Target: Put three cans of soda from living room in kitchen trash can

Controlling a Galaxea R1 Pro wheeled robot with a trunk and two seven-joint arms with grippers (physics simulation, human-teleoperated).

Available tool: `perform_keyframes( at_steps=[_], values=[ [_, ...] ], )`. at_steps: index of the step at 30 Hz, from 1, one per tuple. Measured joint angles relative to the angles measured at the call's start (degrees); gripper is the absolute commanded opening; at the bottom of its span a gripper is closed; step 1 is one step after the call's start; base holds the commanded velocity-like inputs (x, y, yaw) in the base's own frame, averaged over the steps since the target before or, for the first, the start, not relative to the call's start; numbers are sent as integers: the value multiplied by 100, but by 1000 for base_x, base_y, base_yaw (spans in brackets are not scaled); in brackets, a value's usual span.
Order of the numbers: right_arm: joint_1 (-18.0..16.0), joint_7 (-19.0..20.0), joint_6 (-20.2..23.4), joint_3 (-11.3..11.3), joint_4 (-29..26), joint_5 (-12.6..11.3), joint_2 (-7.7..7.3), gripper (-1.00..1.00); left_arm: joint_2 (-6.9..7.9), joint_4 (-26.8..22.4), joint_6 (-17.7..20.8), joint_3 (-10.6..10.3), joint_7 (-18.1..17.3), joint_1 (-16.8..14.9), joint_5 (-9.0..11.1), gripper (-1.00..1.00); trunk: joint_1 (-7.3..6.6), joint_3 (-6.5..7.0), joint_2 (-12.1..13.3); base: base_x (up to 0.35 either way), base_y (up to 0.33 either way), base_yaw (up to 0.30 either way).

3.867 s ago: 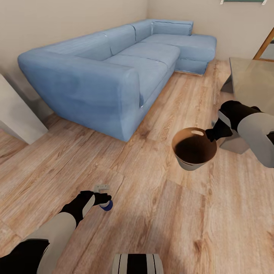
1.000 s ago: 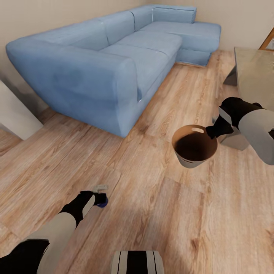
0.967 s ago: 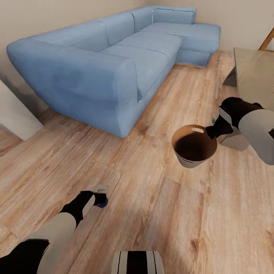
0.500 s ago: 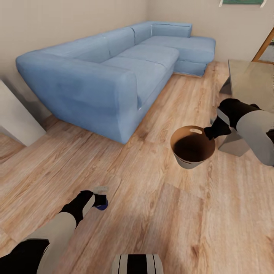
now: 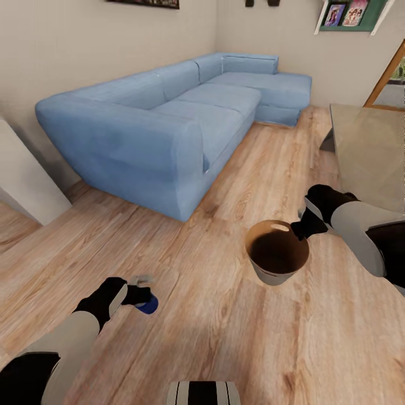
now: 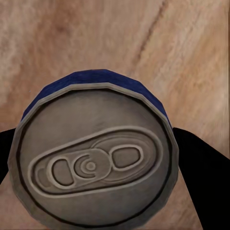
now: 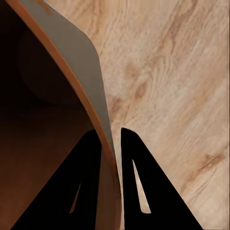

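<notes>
A dark blue can of soda [image 5: 148,305] with a grey metal top [image 6: 93,165] is held above the wood floor at the lower left of the head view, my left gripper [image 5: 140,296] shut on it. In the left wrist view the black fingers [image 6: 203,177] flank the can on both sides. The tash can [image 5: 277,251], light grey outside and tan-brown inside, hangs at the right, my right gripper [image 5: 299,229] shut on its rim. In the right wrist view the two black fingers [image 7: 139,182] pinch the bin's thin wall [image 7: 79,62]. The bin's inside is dark.
A blue corner sofa [image 5: 169,126] fills the back left. A grey low table [image 5: 365,152] stands at the right, close to my right arm. A pale slab [image 5: 25,183] leans at the far left. Light plank floor [image 5: 214,315] lies between my arms.
The head view has tilted up, showing more wall and pictures. The right gripper with the bin sits lower and a bit left in the picture. The left gripper still holds the blue can.
</notes>
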Motion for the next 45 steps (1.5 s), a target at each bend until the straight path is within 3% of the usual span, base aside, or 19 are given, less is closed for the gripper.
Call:
perform_keyframes(
  at_steps=[3, 6, 8, 11, 14, 17, 18, 19, 20, 22, 25, 26, 29, 31, 34, 37, 39, 43, 45],
  values=[
    [132, 30, 11, -47, -17, -75, 43, -100, 221, -461, 372, 0, -231, 0, 8, -100, -8, 66, 4, 0, 0, 0],
    [263, 45, 11, -89, -31, -102, 71, -100, 558, -1298, 1150, 8, -749, -2, 31, -100, -16, 133, 8, 0, 0, 0],
    [336, 51, 10, -47, -30, -74, 85, -100, 865, -2193, 1868, 35, -1330, -2, 75, -100, -21, 178, 10, 0, 0, 0],
    [390, 53, -1, 35, -32, 17, 143, -100, 1192, -2997, 2305, 48, -2023, -1, 88, -100, -29, 244, 14, 0, 0, 0],
    [460, 63, 5, -23, -35, -43, 190, -100, 1421, -3343, 2320, 53, -2551, -5, 60, -100, -36, 310, 19, 0, 0, 0],
    [626, 60, 3, -30, -42, -40, 367, -100, 1687, -3531, 2320, 49, -3823, -188, 97, -100, -44, 377, 23, 0, 0, 0],
    [666, 60, 12, -29, -34, -75, 410, -100, 1720, -3543, 2320, 41, -4100, -252, 81, -100, -46, 398, 24, 0, 0, 0],
    [725, 58, 4, -4, -41, -25, 508, -100, 1762, -3542, 2320, 23, -4640, -378, 96, -100, -49, 421, 25, 0, 0, 0],
    [751, 56, 7, -4, -37, -40, 566, -100, 1778, -3541, 2320, 16, -4905, -447, 66, -100, -52, 443, 27, 0, 0, 0],
    [823, 55, 1, 41, -38, 6, 775, -100, 1817, -3511, 2320, -1, -5829, -751, 84, -100, -57, 488, 29, 0, 0, 0],
    [857, 53, 7, -46, -42, -67, 1011, -100, 1831, -3383, 2320, -10, -6595, -1087, 25, -100, -65, 554, 33, 0, 0, 0],
    [877, 46, 3, -24, -46, -38, 1147, -100, 1822, -3335, 2320, -19, -6863, -1231, 36, -100, -68, 577, 34, 0, 0, 0],
    [944, 19, -23, -53, -46, -71, 1435, -100, 1777, -3246, 2320, -68, -7171, -1466, 10, -100, -75, 642, 39, 0, 0, 0],
    [971, 8, -49, -88, -78, -89, 1561, -100, 1665, -3202, 2320, -128, -7263, -1669, 5, -100, -80, 687, 41, 0, 0, 0],
    [992, -5, -64, -77, -200, -68, 1660, -100, 1357, -3161, 2320, -440, -7229, -1875, -17, -100, -88, 753, 45, 0, 0, 0],
    [1004, -16, -70, -5, -273, 0, 1711, -100, 1010, -3001, 2320, -928, -6856, -1978, -31, -100, -95, 819, 50, 0, 0, 0],
    [1007, -20, -70, 7, -297, 20, 1720, -100, 790, -2936, 2320, -1073, -6523, -2003, -31, -100, -100, 864, 52, 0, 0, 0],
    [1003, -23, -47, -176, -346, 47, 1711, -100, 98, -2774, 2318, -1209, -5286, -2007, -41, -100, -111, 952, 58, 0, 0, 0],
    [1001, -28, -38, -299, -390, 4, 1702, -100, -99, -2689, 2320, -1305, -4964, -2002, -32, -100, -116, 997, 60, 0, 0, 0]
  ],
)
